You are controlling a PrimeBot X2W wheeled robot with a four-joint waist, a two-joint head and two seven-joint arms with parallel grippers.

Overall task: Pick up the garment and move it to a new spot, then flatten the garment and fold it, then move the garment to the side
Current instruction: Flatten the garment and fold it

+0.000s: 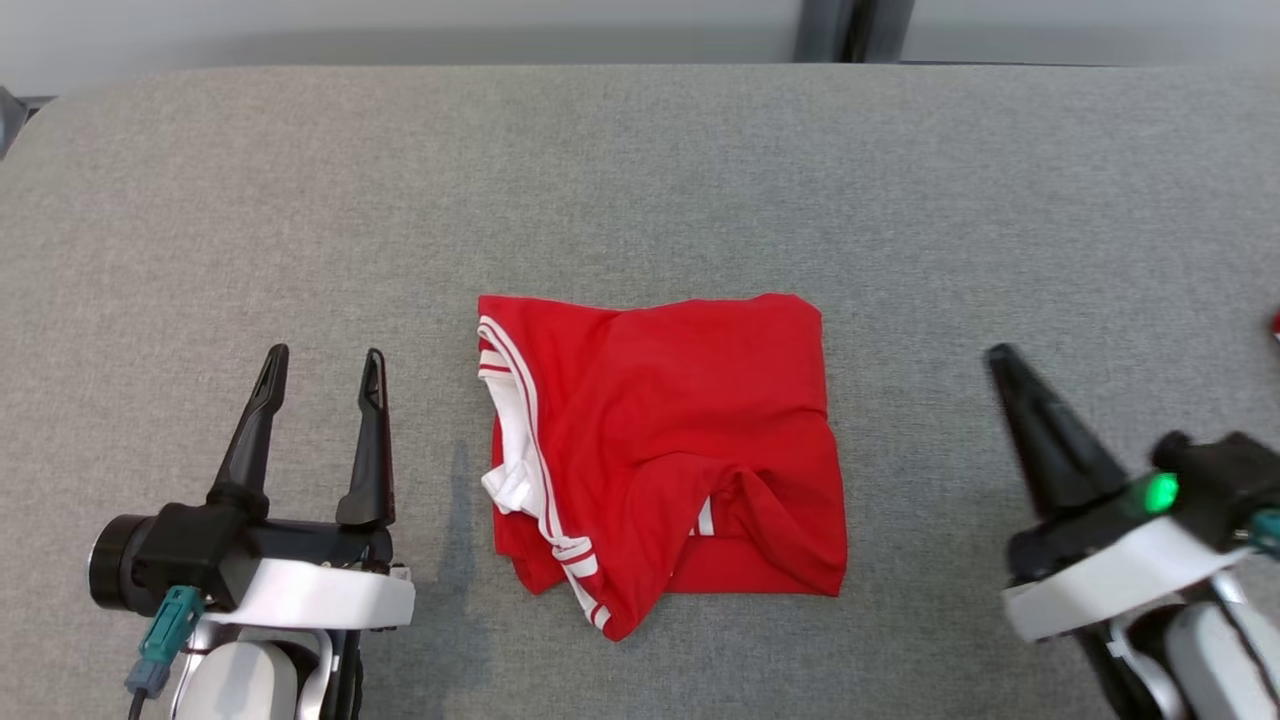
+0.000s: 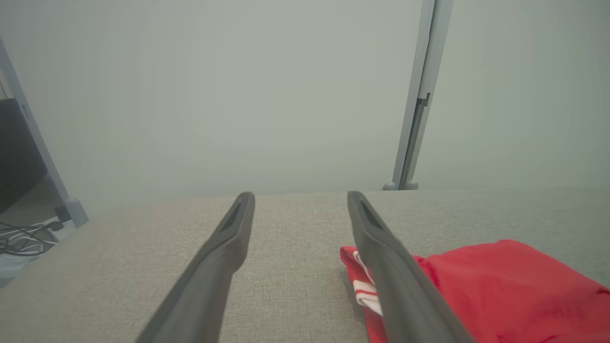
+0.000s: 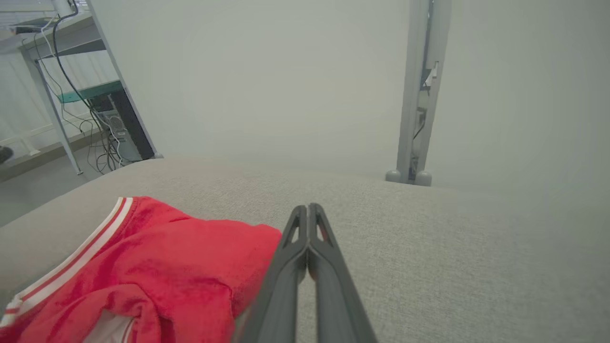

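A red garment (image 1: 670, 450) with white striped trim lies folded into a rough square at the middle of the grey cloth table (image 1: 640, 180). My left gripper (image 1: 322, 360) hovers to its left, open and empty, a hand's width from the trim. In the left wrist view the garment (image 2: 500, 290) shows past the right finger (image 2: 381, 252). My right gripper (image 1: 1000, 358) stands off to the garment's right, shut on nothing. The right wrist view has the garment (image 3: 157, 267) at lower left of the closed gripper (image 3: 308, 209).
The table's far edge runs along a pale wall with a grey upright post (image 1: 850, 30). Desk legs and cables (image 3: 90, 124) stand on the floor beyond the table's left end. A small red thing (image 1: 1275, 325) peeks in at the right edge.
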